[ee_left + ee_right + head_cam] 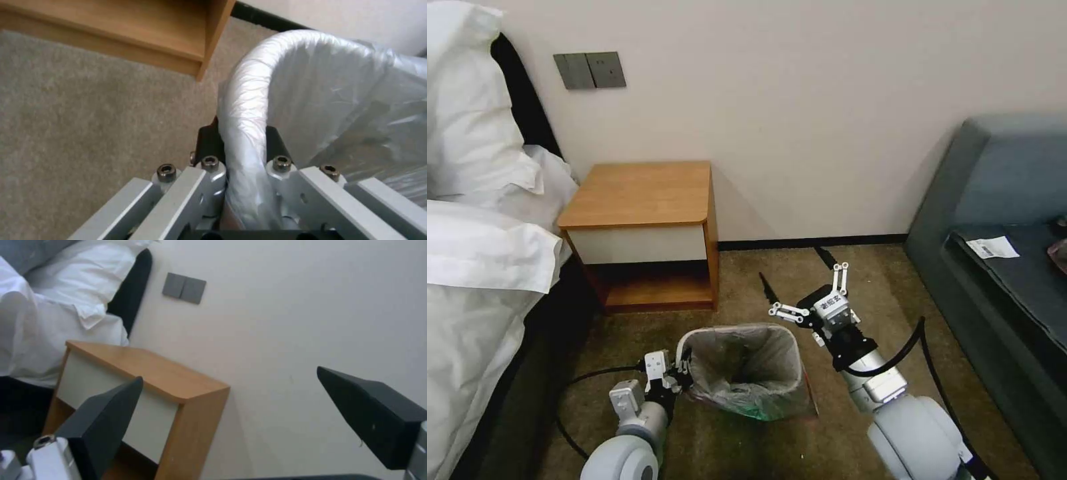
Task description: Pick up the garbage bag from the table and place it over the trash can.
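The garbage bag (740, 370) already lines the trash can (760, 408) on the carpet in front of the table (640, 193), its plastic folded over the rim. The left gripper (684, 370) is clamped on the bag-covered rim at the can's left side. The right gripper (804, 293) hovers just beyond the can's far right corner, fingers spread and empty; inside, the can seems to hold only the liner.

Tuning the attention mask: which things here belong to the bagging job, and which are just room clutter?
Job:
garbage bag, lining the bin
trash can, on the carpet
table, top bare
left gripper, clamped on the bagged rim
right gripper, open, raised beside the bin

Clutter:
bed linen
sofa
paper slip on the sofa
wall switch
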Motion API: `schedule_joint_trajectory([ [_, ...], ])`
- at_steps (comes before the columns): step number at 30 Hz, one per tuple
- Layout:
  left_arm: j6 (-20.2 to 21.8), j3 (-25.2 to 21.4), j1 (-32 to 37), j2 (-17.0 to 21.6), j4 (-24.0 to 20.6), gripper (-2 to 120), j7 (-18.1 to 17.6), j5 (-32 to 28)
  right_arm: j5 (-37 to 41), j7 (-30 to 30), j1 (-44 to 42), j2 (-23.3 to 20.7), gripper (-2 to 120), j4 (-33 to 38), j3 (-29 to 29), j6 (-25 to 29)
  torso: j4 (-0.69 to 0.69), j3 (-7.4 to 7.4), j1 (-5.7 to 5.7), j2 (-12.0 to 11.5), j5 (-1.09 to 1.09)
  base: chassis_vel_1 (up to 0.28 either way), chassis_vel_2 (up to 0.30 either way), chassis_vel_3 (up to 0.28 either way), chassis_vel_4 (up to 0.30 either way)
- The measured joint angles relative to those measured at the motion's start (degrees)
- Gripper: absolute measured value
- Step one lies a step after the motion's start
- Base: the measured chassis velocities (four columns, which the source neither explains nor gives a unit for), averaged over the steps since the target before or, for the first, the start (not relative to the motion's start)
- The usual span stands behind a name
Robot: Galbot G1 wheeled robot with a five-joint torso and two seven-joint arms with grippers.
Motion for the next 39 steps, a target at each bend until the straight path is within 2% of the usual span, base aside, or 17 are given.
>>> schedule_joint_trajectory([
  [12,0.1,-0.1,-0.75,-0.48,2.68,6,-0.8,-1.18,-1.29,-0.68,-0.89,1.08,100,-0.57,-1.1,0.96,0.0,0.0,0.0,0.0,0.01,0.0,0.0,0.0,0.0],
  [15,0.06,-0.11,-0.74,-0.48,2.73,10,-0.8,-1.13,-1.34,-0.77,-1.01,1.11,100,-0.57,-1.12,1.05,0.0,0.0,0.0,0.0,0.01,0.0,0.0,0.0,0.0],
  [19,-0.03,-0.01,-0.76,-0.63,2.75,28,-0.78,-0.97,-1.1,-0.77,-1.05,1.04,100,-0.63,-1.15,1.03,0.0,0.0,0.0,0.0,0.0,0.0,0.0,0.0,0.0],
  [21,-0.05,0.01,-0.72,-0.68,2.68,31,-0.77,-0.93,-0.82,-0.51,-1.04,1.07,100,-0.7,-1.28,0.9,0.0,0.0,0.0,0.0,0.0,0.0,0.0,0.0,0.0],
  [23,-0.2,0.14,-0.59,-0.78,2.4,42,-0.58,-0.75,0.06,0.85,-0.99,1.29,100,-1.01,-1.76,-0.01,0.0,0.0,0.0,0.0,-0.01,0.0,0.0,0.0,0.0],
  [24,-0.2,0.14,-0.59,-0.78,2.4,42,-0.58,-0.75,0.06,0.85,-0.99,1.29,100,-1.01,-1.76,-0.01,0.0,0.0,0.0,0.0,-0.01,0.0,0.0,0.0,0.0],
  [27,-0.71,0.06,-0.53,-0.75,2.06,55,-0.14,-0.62,0.24,1.31,-0.94,1.53,100,-1.5,-1.86,-0.35,-0.01,0.0,0.0,0.0,0.0,0.0,0.0,0.0,0.0],
  [29,-0.87,0.02,-0.53,-0.73,1.96,58,0.01,-0.58,0.26,1.34,-0.92,1.57,100,-1.54,-1.88,-0.37,-0.01,0.0,0.0,0.0,0.0,0.0,0.0,0.0,0.0],
  [32,-1.33,-0.08,-0.52,-0.64,1.56,76,0.44,-0.53,0.25,1.36,-0.85,1.72,100,-1.57,-2.01,-0.49,-0.01,0.0,0.0,0.0,0.0,0.0,0.0,0.0,0.0],
  [33,-1.33,-0.08,-0.52,-0.64,1.56,76,0.44,-0.53,0.25,1.36,-0.85,1.72,100,-1.57,-2.01,-0.49,-0.01,0.0,0.0,0.0,0.0,0.0,0.0,0.0,0.0],
  [35,-1.47,-0.02,-0.42,-0.69,1.29,86,0.55,-0.44,0.2,1.36,-0.84,1.73,100,-1.58,-2.03,-0.53,-0.01,0.0,0.0,0.0,0.0,0.0,0.0,0.0,0.0],
  [39,-1.65,0.06,-0.28,-0.77,1.04,95,0.76,-0.11,0.17,1.36,-0.84,1.73,100,-1.68,-2.0,-0.56,-0.01,0.0,0.0,0.0,0.0,0.0,0.0,0.0,0.0],
])
